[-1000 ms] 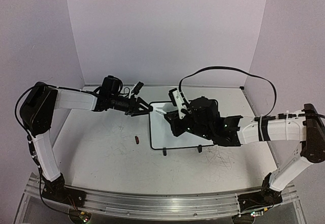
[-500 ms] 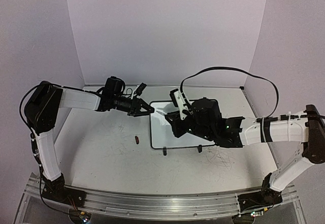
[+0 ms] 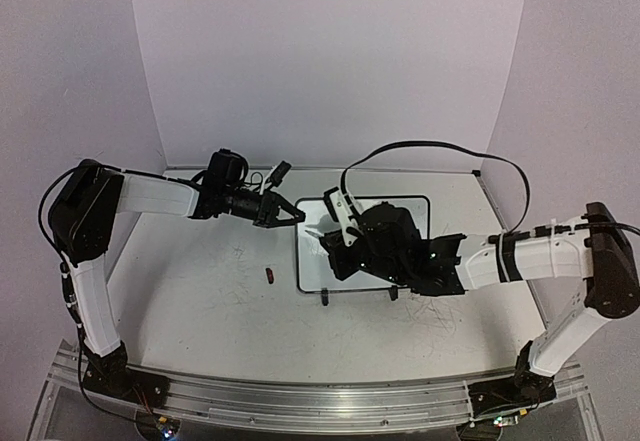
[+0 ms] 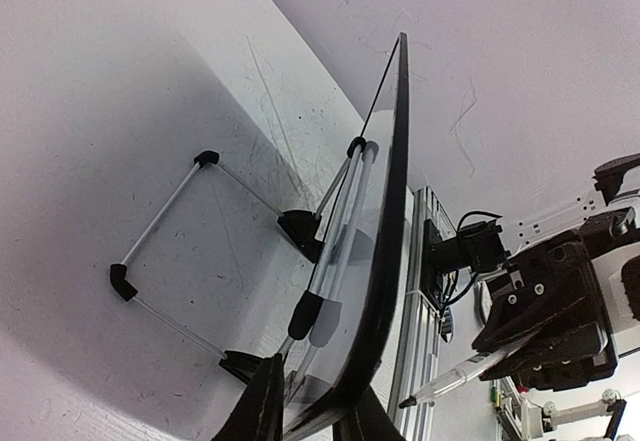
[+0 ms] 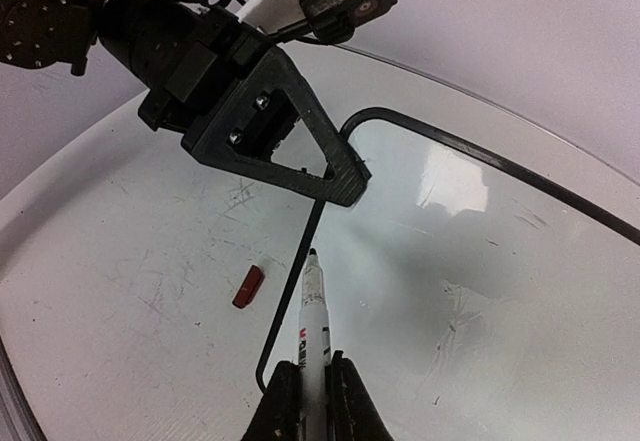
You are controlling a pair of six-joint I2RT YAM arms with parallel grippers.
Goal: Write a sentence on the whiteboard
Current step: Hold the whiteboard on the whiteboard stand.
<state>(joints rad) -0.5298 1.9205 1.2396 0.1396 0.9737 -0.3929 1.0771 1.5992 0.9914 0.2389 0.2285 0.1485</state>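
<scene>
Right tool pinching marker, tip aimed 10 o'clock at whiteboard 9 o'clock edge; left tool clamping that rim.

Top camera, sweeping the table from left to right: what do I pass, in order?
Left arm's base → small red cap → whiteboard → right arm's base.

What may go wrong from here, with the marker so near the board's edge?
The left gripper grips the whiteboard only at one corner of its rim, so a push from the marker may twist the board on its wire stand. The marker's tip, held by the right gripper, sits at the left rim; it may catch there or mark the table.
</scene>
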